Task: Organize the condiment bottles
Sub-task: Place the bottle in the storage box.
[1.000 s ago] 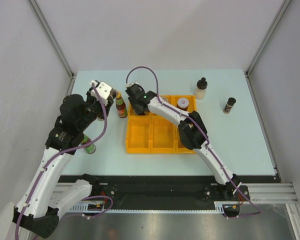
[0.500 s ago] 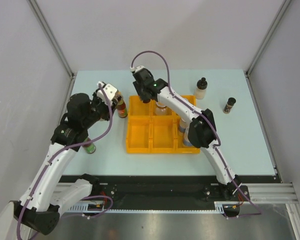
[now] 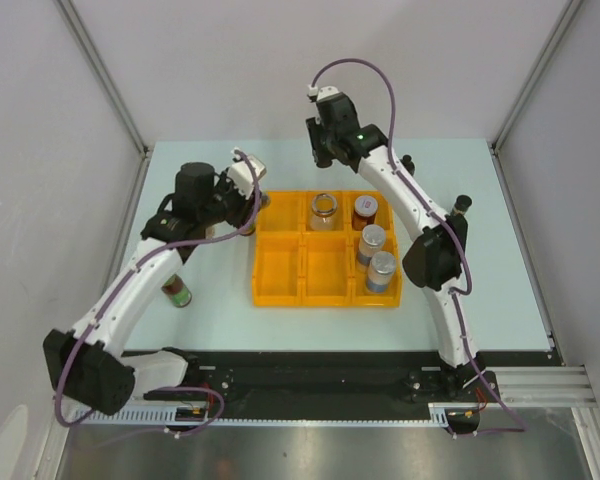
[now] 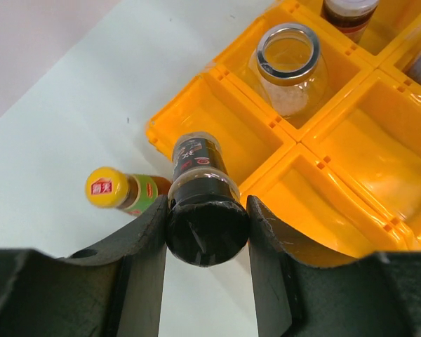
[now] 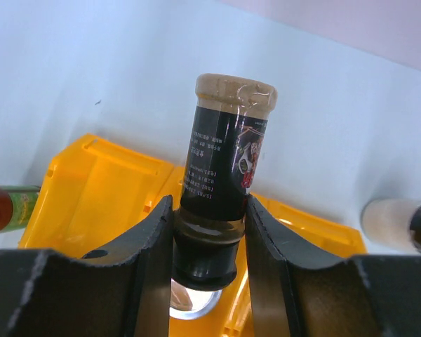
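My left gripper (image 4: 207, 210) is shut on a black-capped spice jar (image 4: 200, 175), held just off the left back corner of the yellow-orange tray (image 4: 351, 175). Beside it on the table stands a yellow-capped, green-labelled sauce bottle (image 4: 119, 191). My right gripper (image 5: 208, 210) is shut on a black-labelled jar (image 5: 224, 154) and hangs above the tray's back edge (image 5: 105, 175). In the top view the left gripper (image 3: 252, 195) is at the tray's left back corner and the right gripper (image 3: 323, 150) behind the tray (image 3: 280, 275). An open clear jar (image 3: 323, 210), a brown jar (image 3: 366, 209) and two silver-lidded jars (image 3: 377, 258) stand in the tray.
A green-labelled bottle (image 3: 180, 292) stands on the table left of the tray. A dark-capped jar (image 3: 463, 203) shows partly behind the right arm. A pale bottle with a black cap (image 5: 400, 223) stands right of the tray's back edge. Grey walls close in the table on three sides.
My right gripper has risen from the tray's back left compartment and swung back and right with its jar. My left gripper has carried its jar right, up to the tray's corner.
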Available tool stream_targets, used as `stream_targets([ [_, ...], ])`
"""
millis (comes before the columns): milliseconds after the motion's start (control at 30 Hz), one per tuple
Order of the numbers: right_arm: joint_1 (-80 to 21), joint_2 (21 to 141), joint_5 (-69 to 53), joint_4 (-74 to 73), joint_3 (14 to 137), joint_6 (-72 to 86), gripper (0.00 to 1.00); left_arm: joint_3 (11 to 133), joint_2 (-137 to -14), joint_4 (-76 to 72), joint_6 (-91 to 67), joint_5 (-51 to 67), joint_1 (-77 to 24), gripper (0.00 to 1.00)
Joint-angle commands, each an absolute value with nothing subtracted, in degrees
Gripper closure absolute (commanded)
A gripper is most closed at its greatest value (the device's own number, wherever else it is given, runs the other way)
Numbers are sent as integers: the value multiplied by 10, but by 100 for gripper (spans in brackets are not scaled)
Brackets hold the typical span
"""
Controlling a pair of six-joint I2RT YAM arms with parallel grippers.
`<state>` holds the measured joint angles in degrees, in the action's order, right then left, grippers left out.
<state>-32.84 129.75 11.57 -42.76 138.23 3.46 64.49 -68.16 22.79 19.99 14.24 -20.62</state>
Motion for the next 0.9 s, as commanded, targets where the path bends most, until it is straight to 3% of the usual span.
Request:
stream_targets([
  [0,-316,1222,85,-419,1393,17,100,700,-763,185,197,163,-211,100],
  [467,-268,1137,16,-417,1288,2,100,872,-1045,269,242,164,-224,100],
  [700,-260,1104,5,-397,1222,2,100,949,-1130,287,257,156,-224,100],
  [767,-259,1100,5,-396,1211,2,100,970,-1146,291,258,155,-224,96],
  [800,-259,1100,5,-397,1209,1,100,977,-1153,292,258,156,-224,88],
  [867,-258,1098,5,-397,1206,2,100,997,-1169,298,258,153,-224,86],
])
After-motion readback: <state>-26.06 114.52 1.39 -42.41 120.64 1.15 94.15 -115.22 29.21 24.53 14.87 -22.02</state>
